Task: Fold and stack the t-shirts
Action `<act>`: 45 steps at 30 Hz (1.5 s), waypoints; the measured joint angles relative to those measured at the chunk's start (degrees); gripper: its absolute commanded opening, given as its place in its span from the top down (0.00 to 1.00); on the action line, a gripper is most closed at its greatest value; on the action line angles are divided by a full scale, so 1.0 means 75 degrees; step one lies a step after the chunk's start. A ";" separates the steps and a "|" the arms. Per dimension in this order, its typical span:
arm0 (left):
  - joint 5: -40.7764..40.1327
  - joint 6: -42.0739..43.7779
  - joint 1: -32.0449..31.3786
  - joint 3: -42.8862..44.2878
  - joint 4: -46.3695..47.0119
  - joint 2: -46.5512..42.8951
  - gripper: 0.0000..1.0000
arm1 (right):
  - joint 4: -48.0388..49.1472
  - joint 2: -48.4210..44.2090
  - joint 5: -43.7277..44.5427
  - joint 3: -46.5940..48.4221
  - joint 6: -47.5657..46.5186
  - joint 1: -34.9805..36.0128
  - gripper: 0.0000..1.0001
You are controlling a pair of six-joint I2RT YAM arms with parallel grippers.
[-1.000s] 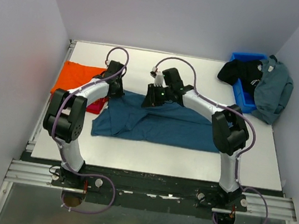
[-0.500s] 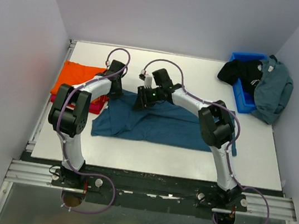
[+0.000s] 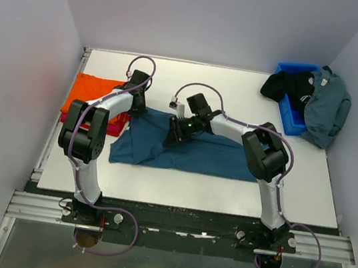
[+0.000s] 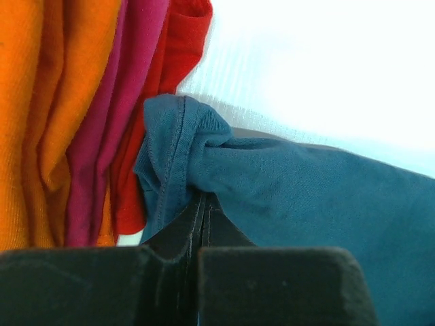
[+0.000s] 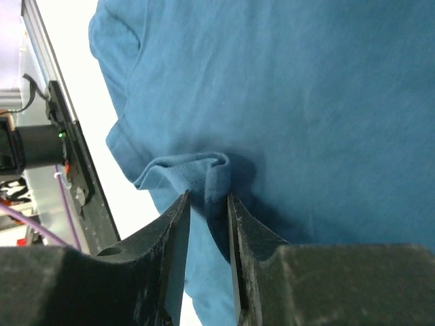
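The teal shirt lies spread across the middle of the table, long side running from 9 to 3 o'clock, its left end just beside the orange shirt and the red shirt stacked at about 9 o'clock. The left claw is closed on nothing, its tips resting against a bunched bit of hem at the shirt's far-left corner, the cloth puckering up around them. The right claw is nearly closed around a small raised ridge of the same cloth nearer the shirt's middle, not yet gripping it. Judging by those puckers and the soft wrinkles, the shirt is light, limp and not slippery. It will likely sag and drag rather than hold any shape, so a fold only stays straight if both pinches travel together and keep the edge between them taut. The stitched hems and sleeve seams look like the best places to take hold — thicker, less likely to slide out than a single flat layer. A mid-panel pinch where the right claw is may gather extra cloth and leave a lump. At 2 o'clock a black shirt and a grey-blue shirt hang over the bin — equally floppy, by the look of them.
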 measured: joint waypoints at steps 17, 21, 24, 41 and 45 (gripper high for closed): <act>0.0000 0.0085 0.0032 0.0029 -0.0017 0.0096 1.00 | -0.0571 -0.1740 0.1221 -0.2066 -0.0052 0.0000 0.44; 0.0000 0.0093 0.0032 0.0032 -0.0012 0.0102 1.00 | -0.0903 -0.1871 0.1641 -0.2151 -0.0015 0.0000 0.43; 0.0006 0.0117 0.0032 0.0032 -0.0012 0.0102 1.00 | -0.1215 -0.2159 0.1926 -0.2142 -0.0015 0.0000 0.47; 0.0318 -0.0154 -0.0326 -0.0493 0.0254 -0.1480 0.99 | -0.1309 -0.3657 0.4191 -0.2532 0.0533 -0.0044 0.99; 0.0283 -0.0460 -0.0405 -0.1116 0.0452 -0.1714 1.00 | -0.1288 -0.4779 0.5508 -0.3669 0.0938 -0.0058 0.99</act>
